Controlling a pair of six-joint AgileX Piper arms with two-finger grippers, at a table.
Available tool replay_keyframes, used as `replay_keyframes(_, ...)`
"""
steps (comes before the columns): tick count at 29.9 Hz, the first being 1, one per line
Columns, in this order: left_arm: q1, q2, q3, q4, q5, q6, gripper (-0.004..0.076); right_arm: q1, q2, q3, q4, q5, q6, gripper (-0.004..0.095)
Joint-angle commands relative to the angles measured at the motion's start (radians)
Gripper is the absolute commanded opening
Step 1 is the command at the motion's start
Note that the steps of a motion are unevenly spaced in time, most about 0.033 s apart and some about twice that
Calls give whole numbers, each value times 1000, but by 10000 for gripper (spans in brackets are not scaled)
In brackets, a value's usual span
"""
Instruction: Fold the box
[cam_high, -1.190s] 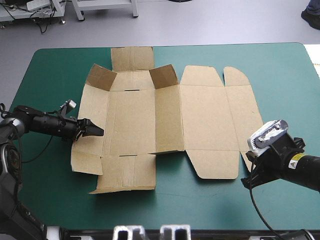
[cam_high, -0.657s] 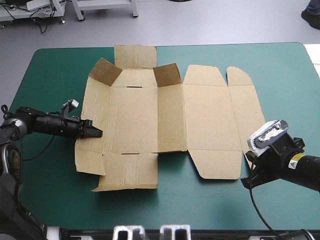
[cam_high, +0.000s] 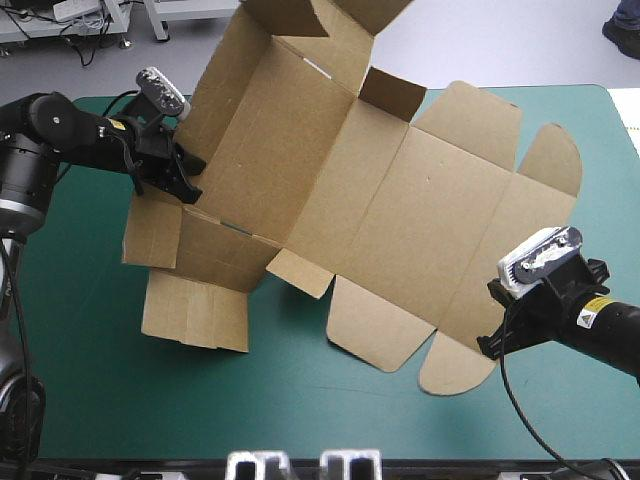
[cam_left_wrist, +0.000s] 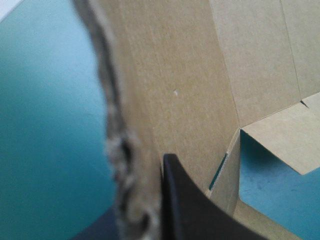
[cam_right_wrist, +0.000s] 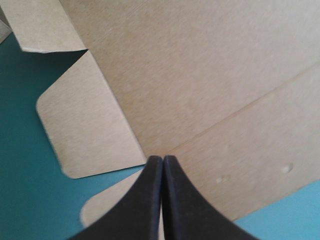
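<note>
This looks like the lifting step for the box (cam_high: 400, 215): your left gripper (cam_high: 186, 180) is clamped on its left edge, high over the teal-green desk (cam_high: 300, 400), your right gripper (cam_right_wrist: 163, 159) is shut and empty by its right side, so next, I think, lower it gently and stand the walls up.

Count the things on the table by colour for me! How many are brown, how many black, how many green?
Brown: 1, the box
Black: 2, the left claw and the right claw
Teal-green: 1, the table cover
Total: 4
</note>
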Motion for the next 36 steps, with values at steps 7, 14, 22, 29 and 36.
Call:
replay_keyframes(7,-340,-40,-111,482,33,91,-10,1,24,-71,43,-162,-8,-24)
replay_keyframes(14,-543,-40,-109,755,-95,23,-10,1,134,-237,41,-137,-46,-24)
replay_keyframes(22,-601,-42,-85,789,-289,-12,-10,1,314,-553,-9,-21,-59,-25)
replay_keyframes(29,-601,-43,101,987,-526,-157,-10,1,508,-880,-45,125,-59,-25)
replay_keyframes(36,-605,-51,313,1336,-728,-453,-10,-1,653,-1067,-93,233,-58,-25)
